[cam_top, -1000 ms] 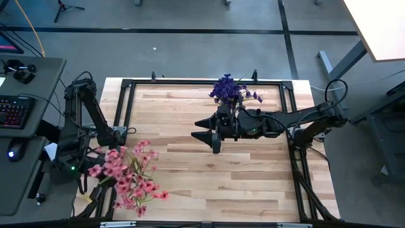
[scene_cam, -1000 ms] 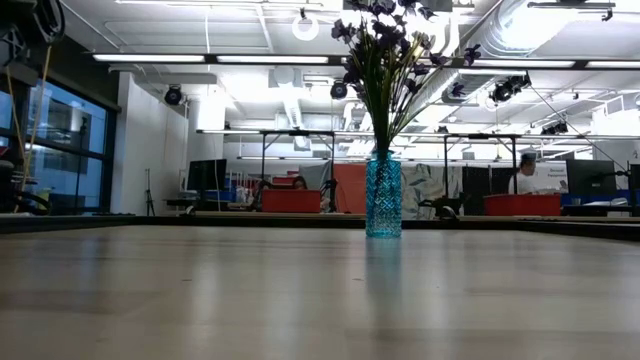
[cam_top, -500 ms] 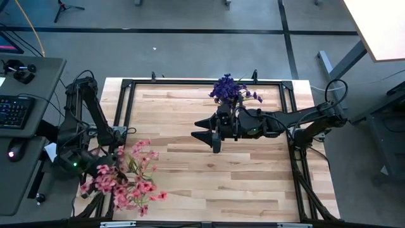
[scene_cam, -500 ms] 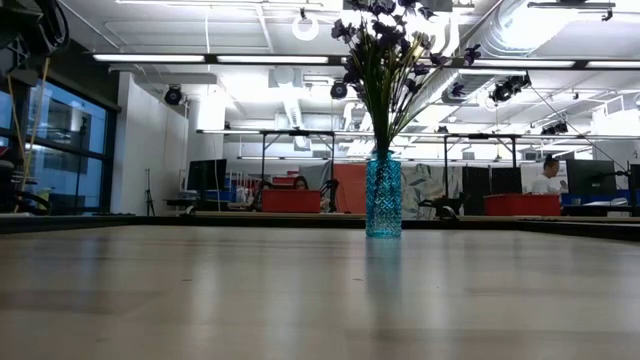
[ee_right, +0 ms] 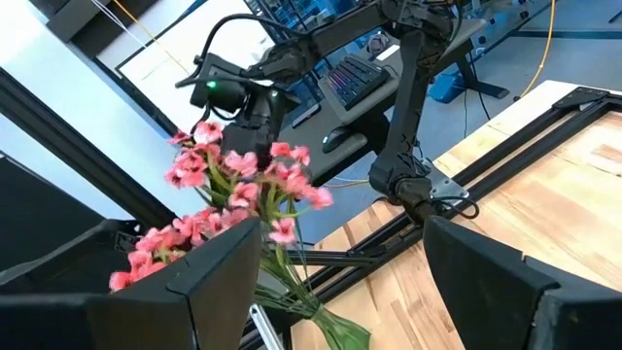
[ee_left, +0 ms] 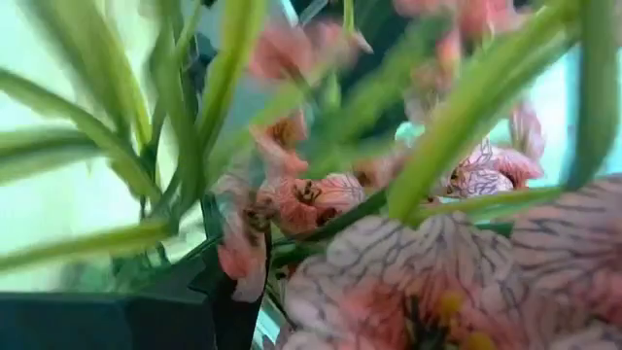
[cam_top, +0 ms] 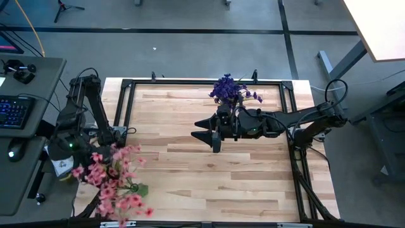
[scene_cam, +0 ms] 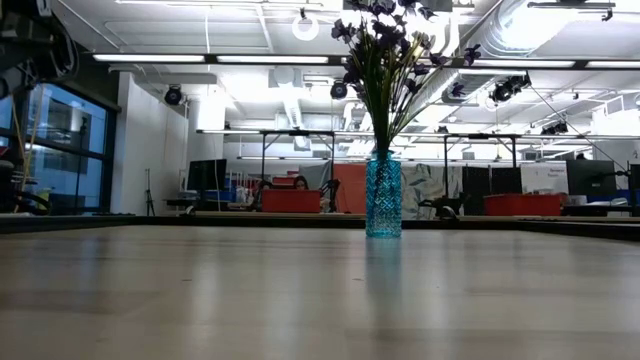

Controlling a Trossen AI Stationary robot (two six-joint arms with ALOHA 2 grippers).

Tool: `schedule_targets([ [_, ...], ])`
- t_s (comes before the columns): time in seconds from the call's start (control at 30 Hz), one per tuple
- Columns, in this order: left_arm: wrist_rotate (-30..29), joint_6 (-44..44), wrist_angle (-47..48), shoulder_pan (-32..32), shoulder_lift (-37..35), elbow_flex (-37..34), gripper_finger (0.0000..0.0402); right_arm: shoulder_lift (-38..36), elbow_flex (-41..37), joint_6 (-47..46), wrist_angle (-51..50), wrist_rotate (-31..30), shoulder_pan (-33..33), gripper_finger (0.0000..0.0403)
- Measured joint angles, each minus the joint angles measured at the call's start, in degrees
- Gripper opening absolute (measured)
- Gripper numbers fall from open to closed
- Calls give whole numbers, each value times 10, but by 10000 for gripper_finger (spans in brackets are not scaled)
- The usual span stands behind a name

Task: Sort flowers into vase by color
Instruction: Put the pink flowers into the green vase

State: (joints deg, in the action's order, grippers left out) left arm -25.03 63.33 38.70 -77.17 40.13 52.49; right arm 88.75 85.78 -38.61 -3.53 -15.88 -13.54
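Wooden slats of the table [cam_top: 209, 171] lie bare across the middle, with the blue vase [scene_cam: 382, 195] of purple flowers [cam_top: 229, 88] upright at the far edge. My left gripper [cam_top: 95, 166] carries the bunch of pink flowers [cam_top: 112, 180] off the near-left corner, blossoms hanging out past the table frame. I cannot tell from the left wrist view how the fingers sit; stems and petals fill it, so I only judge they are clamped on the stems. My right gripper [cam_top: 214, 135] hovers mid-table, just in front of the vase, fingers [ee_right: 496, 282] spread and holding nothing. My worry is the bunch: a loose hold on thin stems could let sprigs slide out and drop off the table. I see no second vase, so pink could end up among purple.
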Motion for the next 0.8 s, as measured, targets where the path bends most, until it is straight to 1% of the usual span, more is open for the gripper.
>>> schedule_targets([
  [0.07, -12, -6, -3, 0, -5, 0, 225, 0, 0, 0, 0, 0, 0, 282],
  [0.2, -11, -9, -30, 0, -5, 0, 225, 0, 0, 0, 0, 0, 0, 282],
  [0.3, -11, -11, -28, 0, 6, 0, 225, 0, 0, -3, 4, 3, 0, 282],
  [0.37, -11, -24, -24, 0, 16, 0, 225, 5, 0, -7, 29, 9, 0, 282],
  [0.43, -11, -40, -24, 0, 27, 0, 225, 20, 0, -15, 82, 20, 0, 282],
  [0.53, -16, -60, -23, 1, 39, 0, 225, 67, 0, -15, 173, 58, 0, 282],
  [0.67, -16, -59, -21, 7, 51, 0, 225, 149, 4, -30, 317, 81, 0, 280],
  [0.73, -17, -60, -21, 9, 53, 0, 225, 198, 39, -30, 363, 92, 0, 273],
  [0.8, -17, -65, -20, 13, 56, 0, 225, 251, 99, -19, 366, 116, 0, 264],
])
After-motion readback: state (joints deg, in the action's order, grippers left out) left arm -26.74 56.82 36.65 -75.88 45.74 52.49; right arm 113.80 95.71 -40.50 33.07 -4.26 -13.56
